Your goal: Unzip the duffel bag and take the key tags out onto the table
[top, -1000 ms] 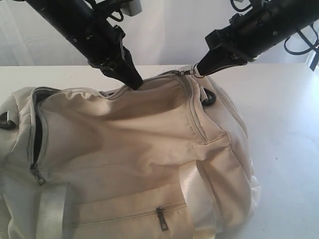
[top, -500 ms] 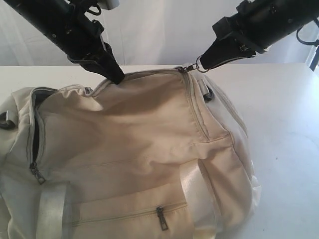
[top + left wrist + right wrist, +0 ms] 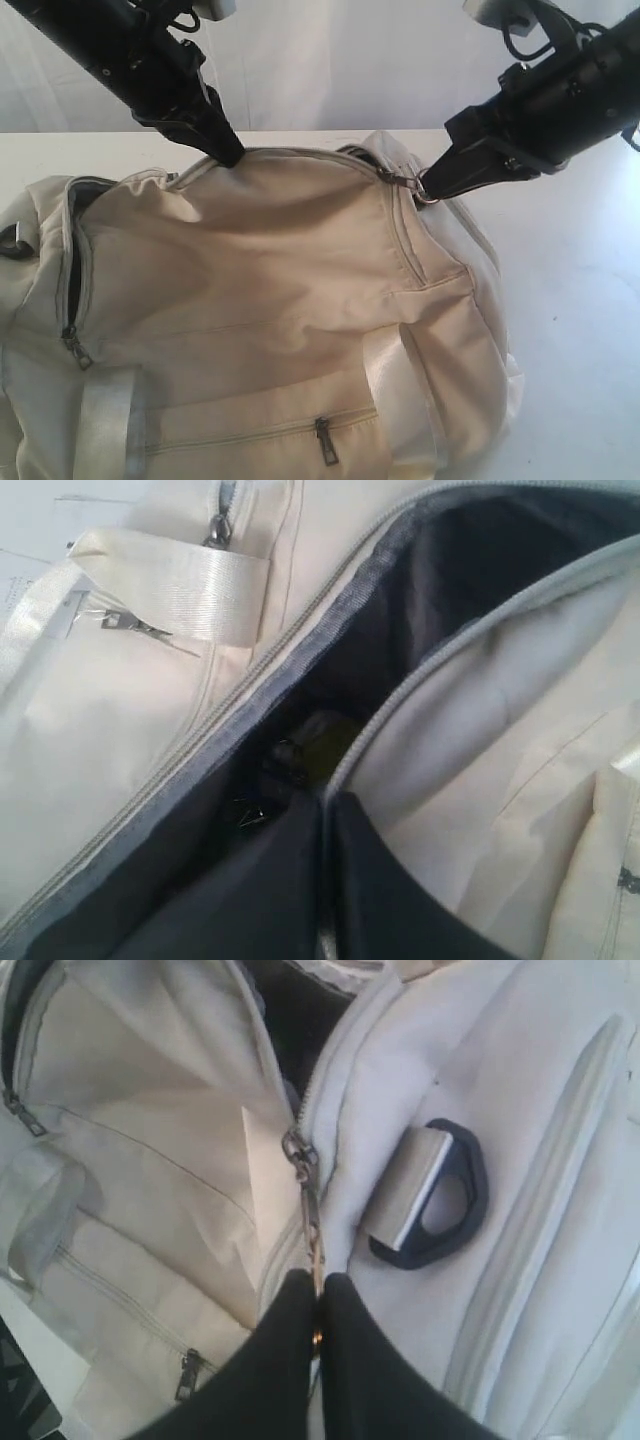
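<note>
The cream duffel bag lies on the white table. My left gripper is shut on the bag's top flap edge at the back and holds it up; in the left wrist view the left gripper pinches the grey zipper tape. Below it the dark lining gapes, and a yellow-green key tag shows dimly inside. My right gripper is shut on the main zipper pull at the bag's right end. The right wrist view shows the right gripper clamping the pull next to a black D-ring.
A zipped side pocket with its puller faces the near edge. A pale webbing strap runs down the front left. Another zipper pull hangs at the left end, beside a dark D-ring. Bare tabletop lies right of the bag.
My right gripper has moved right and down with the zipper pull, drawing the slider round the bag's right end. The left gripper shifted left, then stayed put, still holding the flap.
</note>
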### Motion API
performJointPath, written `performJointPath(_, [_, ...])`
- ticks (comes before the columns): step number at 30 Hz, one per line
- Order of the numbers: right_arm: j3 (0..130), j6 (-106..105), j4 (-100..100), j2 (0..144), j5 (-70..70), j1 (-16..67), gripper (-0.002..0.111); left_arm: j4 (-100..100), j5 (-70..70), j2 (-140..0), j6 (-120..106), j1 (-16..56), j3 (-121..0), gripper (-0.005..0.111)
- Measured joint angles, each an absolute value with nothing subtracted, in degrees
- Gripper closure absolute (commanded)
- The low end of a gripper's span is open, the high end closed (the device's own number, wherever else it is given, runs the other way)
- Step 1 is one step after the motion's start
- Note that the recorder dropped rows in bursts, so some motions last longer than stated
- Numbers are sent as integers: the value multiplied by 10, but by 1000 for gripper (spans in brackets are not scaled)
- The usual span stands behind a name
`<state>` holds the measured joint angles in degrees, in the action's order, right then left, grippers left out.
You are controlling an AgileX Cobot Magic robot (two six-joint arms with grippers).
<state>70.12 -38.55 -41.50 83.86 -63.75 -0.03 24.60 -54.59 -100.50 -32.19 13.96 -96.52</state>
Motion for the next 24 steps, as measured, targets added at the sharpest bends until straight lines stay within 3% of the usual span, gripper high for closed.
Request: performJointPath(24, [589,-386,-384,723,-627,0,108,240,-540,-1005,-322,138,-965,107])
